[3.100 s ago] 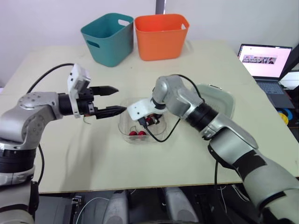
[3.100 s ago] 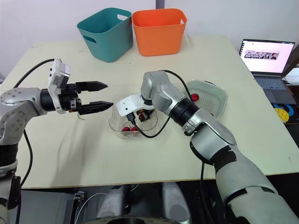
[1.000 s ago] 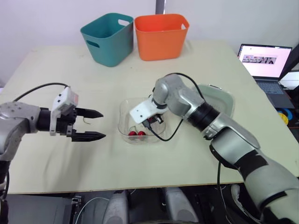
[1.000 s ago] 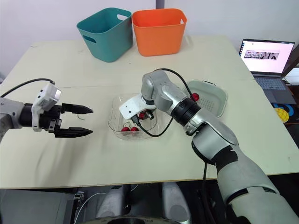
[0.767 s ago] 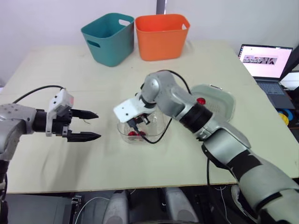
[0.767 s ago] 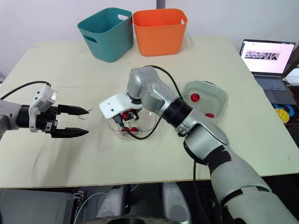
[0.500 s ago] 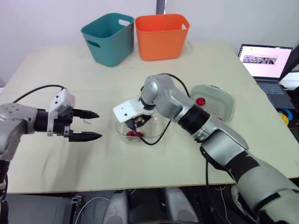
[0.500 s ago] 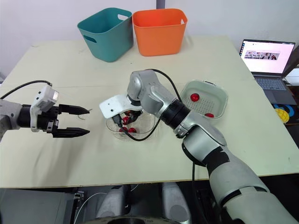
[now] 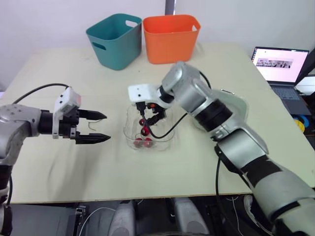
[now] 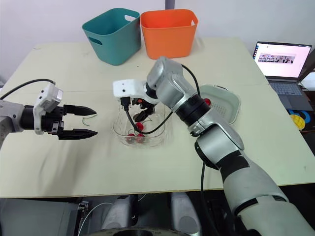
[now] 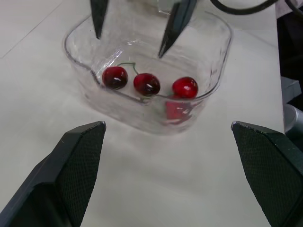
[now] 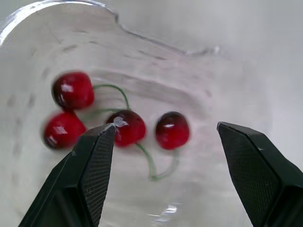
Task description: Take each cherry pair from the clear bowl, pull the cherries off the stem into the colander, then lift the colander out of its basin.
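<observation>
The clear bowl stands mid-table with several red cherries on green stems lying in it. My right gripper hangs open just above them, fingers pointing down into the bowl; in the right wrist view its fingers straddle the cherries and hold nothing. My left gripper is open and empty, to the left of the bowl, pointing at the bowl. The pale colander sits in its basin to the right of the bowl, with a cherry in it.
A teal bin and an orange bin stand at the table's far edge. A laptop is beyond the right edge. The right arm's black cable loops over the bowl. A thin green stem lies by the left gripper.
My right gripper has swung from low at the bowl's left side up to above the bowl, fingers now pointing down. The left gripper has moved back from the bowl.
</observation>
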Robot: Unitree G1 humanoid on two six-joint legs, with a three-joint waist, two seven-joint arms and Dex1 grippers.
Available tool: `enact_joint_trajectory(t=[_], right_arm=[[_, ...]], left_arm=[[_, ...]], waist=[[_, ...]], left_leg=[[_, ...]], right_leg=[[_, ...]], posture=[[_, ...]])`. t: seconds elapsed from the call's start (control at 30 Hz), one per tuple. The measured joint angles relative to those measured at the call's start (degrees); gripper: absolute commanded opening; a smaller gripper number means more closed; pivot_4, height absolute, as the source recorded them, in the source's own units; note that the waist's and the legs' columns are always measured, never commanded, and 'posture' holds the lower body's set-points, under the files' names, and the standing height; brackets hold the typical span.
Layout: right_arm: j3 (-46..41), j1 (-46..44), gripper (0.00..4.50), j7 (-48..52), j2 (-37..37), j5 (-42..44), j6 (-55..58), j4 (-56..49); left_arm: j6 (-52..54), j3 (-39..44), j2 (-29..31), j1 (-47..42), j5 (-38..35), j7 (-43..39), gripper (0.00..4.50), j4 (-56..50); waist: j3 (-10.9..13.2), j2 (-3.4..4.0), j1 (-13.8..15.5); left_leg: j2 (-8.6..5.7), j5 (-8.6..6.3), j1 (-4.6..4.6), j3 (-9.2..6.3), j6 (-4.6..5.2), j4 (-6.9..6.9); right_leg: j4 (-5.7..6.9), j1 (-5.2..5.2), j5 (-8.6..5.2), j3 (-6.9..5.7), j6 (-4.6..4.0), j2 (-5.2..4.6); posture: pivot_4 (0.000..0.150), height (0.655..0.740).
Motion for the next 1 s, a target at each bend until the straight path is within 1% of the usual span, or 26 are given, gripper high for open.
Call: enact_joint_trajectory(t=[0.1,0.33,0.43,0.57,0.73,1.0], right_arm=[[-0.48,0.76,3.72,-0.06,-0.79,1.65,5.71,-0.75],[-0.82,2.41,3.72,-2.25,-2.55,5.04,19.32,-7.15],[-0.33,3.62,3.72,-4.39,-2.96,6.05,23.02,-9.57],[1.36,5.97,3.72,-7.27,-2.16,8.01,27.29,-10.16],[1.82,6.06,3.72,-10.71,-1.45,10.35,28.88,-9.41],[3.65,4.37,3.72,-13.96,0.75,12.75,27.63,-3.15]], left_arm=[[0.92,-0.09,-0.56,-0.86,-0.07,0.69,4.50,-1.04],[2.26,-0.50,-1.36,-1.51,-0.14,1.66,4.50,-2.66],[2.41,-1.31,-1.90,-2.76,-0.10,1.76,4.50,-2.57],[2.43,-2.13,-2.68,-4.17,-0.06,2.07,4.50,-2.49],[2.41,-2.24,-3.14,-4.26,0.12,2.29,4.50,-2.42],[2.19,-2.24,-3.45,-4.23,0.61,3.22,4.50,-2.34]], waist=[[0.00,0.00,-0.02],[0.00,0.00,-0.06],[0.00,0.00,-0.02],[0.00,0.00,-0.04],[0.00,0.00,-0.14],[0.00,0.00,-0.09]], left_leg=[[0.00,0.00,0.00,0.00,0.00,0.00],[0.00,0.00,0.01,-0.01,0.00,-0.01],[0.00,0.00,0.01,-0.01,0.00,0.00],[0.00,0.00,0.00,-0.01,0.00,0.00],[0.01,0.00,0.01,-0.02,0.00,-0.01],[0.00,0.00,0.00,-0.02,0.00,-0.01]], right_leg=[[0.00,0.00,0.00,0.00,0.00,0.00],[0.02,-0.01,-0.01,0.00,0.01,0.01],[0.01,0.00,-0.01,0.00,0.02,0.00],[0.01,0.00,-0.01,0.00,0.01,0.00],[0.02,-0.01,-0.01,0.00,0.01,0.02],[0.01,-0.01,-0.01,0.00,0.02,0.01]], posture=[[0.150,0.7400],[0.150,0.7400],[0.150,0.7400],[0.150,0.7400],[0.150,0.7400],[0.150,0.7400]])
